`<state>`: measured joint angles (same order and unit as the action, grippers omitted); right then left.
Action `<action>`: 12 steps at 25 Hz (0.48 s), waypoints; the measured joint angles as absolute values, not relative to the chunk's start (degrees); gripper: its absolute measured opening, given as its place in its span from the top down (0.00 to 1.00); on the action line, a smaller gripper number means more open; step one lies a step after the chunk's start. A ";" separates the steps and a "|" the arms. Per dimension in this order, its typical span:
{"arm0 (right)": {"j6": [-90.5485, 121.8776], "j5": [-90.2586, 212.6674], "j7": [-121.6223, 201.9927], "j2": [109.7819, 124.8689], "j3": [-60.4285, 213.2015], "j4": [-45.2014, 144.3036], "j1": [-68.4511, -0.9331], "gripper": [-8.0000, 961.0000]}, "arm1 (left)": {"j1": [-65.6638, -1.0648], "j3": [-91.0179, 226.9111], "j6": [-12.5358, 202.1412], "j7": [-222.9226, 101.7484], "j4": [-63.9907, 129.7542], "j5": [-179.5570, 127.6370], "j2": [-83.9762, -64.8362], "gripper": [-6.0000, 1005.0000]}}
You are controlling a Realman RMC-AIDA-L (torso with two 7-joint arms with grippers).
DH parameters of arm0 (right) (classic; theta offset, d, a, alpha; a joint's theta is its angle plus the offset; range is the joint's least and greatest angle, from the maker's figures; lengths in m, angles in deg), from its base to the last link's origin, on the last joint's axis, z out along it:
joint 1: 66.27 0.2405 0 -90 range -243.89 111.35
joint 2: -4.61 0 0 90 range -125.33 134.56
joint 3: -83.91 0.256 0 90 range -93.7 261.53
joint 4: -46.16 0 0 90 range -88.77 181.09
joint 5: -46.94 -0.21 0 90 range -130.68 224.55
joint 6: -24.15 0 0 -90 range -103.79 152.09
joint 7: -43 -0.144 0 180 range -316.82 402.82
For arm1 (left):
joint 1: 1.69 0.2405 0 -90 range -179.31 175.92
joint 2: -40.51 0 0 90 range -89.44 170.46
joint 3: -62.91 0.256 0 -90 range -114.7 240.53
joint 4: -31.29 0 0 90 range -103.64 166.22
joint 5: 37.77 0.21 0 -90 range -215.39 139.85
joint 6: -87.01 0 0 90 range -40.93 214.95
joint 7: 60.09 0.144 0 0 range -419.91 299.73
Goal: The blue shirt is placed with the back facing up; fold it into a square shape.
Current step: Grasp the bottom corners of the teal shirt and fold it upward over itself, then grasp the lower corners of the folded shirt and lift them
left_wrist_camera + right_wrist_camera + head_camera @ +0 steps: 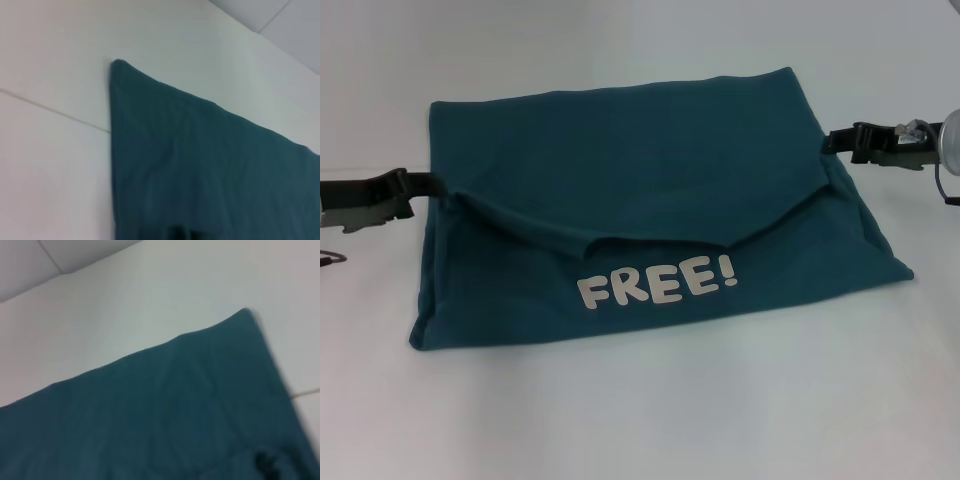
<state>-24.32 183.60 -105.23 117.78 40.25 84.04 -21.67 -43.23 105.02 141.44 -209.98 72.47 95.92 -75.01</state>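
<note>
The blue shirt [620,160] lies on the white table as a wide folded rectangle, with the white lettering "FREE!" [655,282] showing on its near layer. A top flap sags in the middle between two raised corners. My left gripper [432,184] is at the flap's left corner and my right gripper [832,141] is at its right corner, both opening to let go of the cloth well above the table. In the left wrist view the shirt [200,165] shows a far corner, and the right wrist view shows the shirt [165,410] and its other far corner.
The white table [640,400] spreads around the shirt on all sides. A thin seam [50,110] runs across the tabletop beside the shirt's far left corner. A round grey fitting [950,145] sits on the right arm at the frame edge.
</note>
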 joint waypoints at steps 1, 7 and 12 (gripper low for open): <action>-26.31 182.22 -105.06 117.58 40.50 84.28 -22.14 0.51 | -42.56 104.80 142.64 -209.99 73.00 94.87 -75.06 0.59; -40.19 173.03 -99.94 116.65 41.98 86.57 -27.17 0.46 | -36.74 100.82 150.85 -209.29 74.56 86.70 -75.21 0.38; -49.33 163.61 -92.90 116.60 45.37 86.24 -32.54 0.46 | -33.40 96.77 157.86 -208.24 74.68 82.98 -75.61 0.37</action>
